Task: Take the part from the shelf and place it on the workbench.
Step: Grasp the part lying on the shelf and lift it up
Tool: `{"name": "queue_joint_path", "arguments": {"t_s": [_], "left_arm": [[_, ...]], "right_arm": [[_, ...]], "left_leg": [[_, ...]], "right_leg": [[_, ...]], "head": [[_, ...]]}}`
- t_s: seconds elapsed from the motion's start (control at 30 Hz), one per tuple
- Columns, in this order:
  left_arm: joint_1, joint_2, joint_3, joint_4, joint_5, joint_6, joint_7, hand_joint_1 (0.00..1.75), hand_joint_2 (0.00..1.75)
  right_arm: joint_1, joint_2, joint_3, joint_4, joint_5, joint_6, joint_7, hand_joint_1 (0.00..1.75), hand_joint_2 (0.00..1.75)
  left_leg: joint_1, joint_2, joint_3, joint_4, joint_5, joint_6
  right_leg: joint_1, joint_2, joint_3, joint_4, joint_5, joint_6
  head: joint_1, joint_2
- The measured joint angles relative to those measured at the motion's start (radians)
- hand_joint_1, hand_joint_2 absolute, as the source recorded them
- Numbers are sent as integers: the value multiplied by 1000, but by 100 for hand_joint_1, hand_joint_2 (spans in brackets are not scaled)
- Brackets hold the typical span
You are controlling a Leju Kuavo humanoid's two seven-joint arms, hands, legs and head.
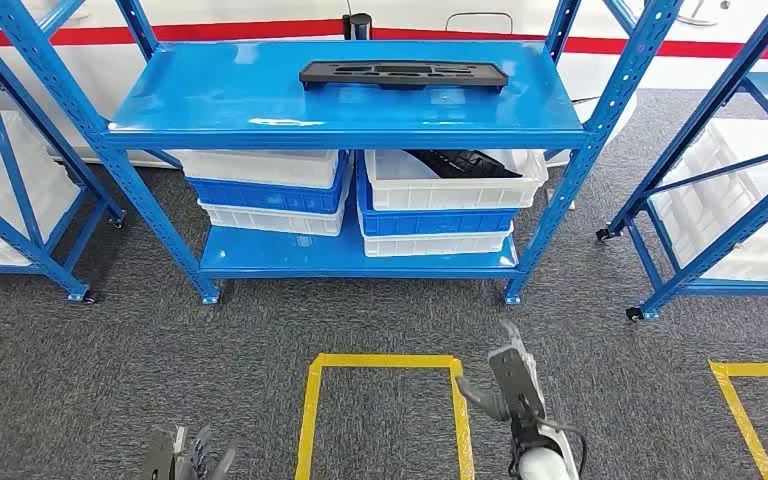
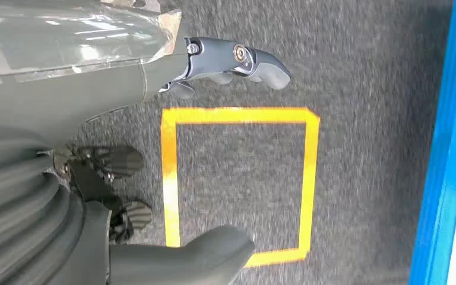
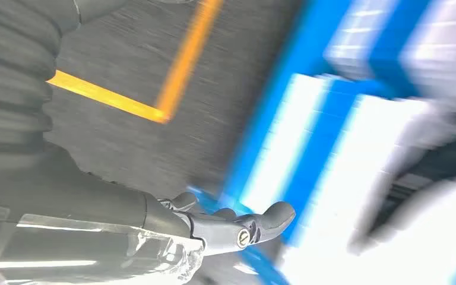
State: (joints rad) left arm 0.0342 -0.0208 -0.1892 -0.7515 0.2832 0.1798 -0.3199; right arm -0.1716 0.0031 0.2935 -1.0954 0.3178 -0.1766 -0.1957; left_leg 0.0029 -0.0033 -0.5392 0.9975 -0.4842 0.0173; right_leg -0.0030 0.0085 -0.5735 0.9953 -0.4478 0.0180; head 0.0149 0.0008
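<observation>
Part: long black flat moulded piece with cut-outs, lying flat on the top board of the blue shelf, upper centre of the head frame, toward the back edge. Nothing touches it.

Under that board, two stacks of bins on the lower board. Left stack: white, blue, white. Right stack: white on blue on white; the top white bin holds dark parts, details unclear.

More blue racks stand at the far left and far right edges of the head frame, with white bins on them. Behind the shelf a white wall with a red stripe.

Floor: grey carpet with a yellow tape square in lower centre, further yellow tape corners at lower left and lower right.

Right hand: lower right of centre in the head frame, raised above the floor at the right edge of the tape square, well short of the shelf. Fingers spread apart, holding nothing. Its wrist picture is motion-blurred; thumb extended, blue and white shelf streaks beyond.

Left hand: bottom edge of the head frame, left of the tape square, low and well apart from the shelf. Fingers loosely parted, thumb extended, nothing in the grip.
</observation>
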Motion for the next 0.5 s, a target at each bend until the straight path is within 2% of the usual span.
{"name": "queue_joint_path", "arguments": {"t_s": [0.3, 0.4, 0.5], "left_arm": [[-4, -7, 10, 0, -25, -12, 1, 0, 175], [-12, -11, 12, 11, -59, -25, 9, 0, 175], [-31, -20, 10, 52, -91, -40, 10, 0, 175]], "right_arm": [[-22, -2, -9, -118, 25, 3, -13, 0, 175], [-27, -3, -10, -184, 74, -24, -53, 0, 175], [-63, -3, -9, -307, 156, -50, -37, 0, 175]], "left_leg": [[0, 0, -1, 0, 0, 0], [0, 0, -3, 0, 0, 0], [0, 0, -3, 0, 0, 0]], "right_leg": [[0, 0, 0, 0, 0, 0], [0, 0, -1, 0, 0, 0], [0, 0, -2, 0, 0, 0]], "head": [[0, 0], [0, 0], [0, 0]]}}
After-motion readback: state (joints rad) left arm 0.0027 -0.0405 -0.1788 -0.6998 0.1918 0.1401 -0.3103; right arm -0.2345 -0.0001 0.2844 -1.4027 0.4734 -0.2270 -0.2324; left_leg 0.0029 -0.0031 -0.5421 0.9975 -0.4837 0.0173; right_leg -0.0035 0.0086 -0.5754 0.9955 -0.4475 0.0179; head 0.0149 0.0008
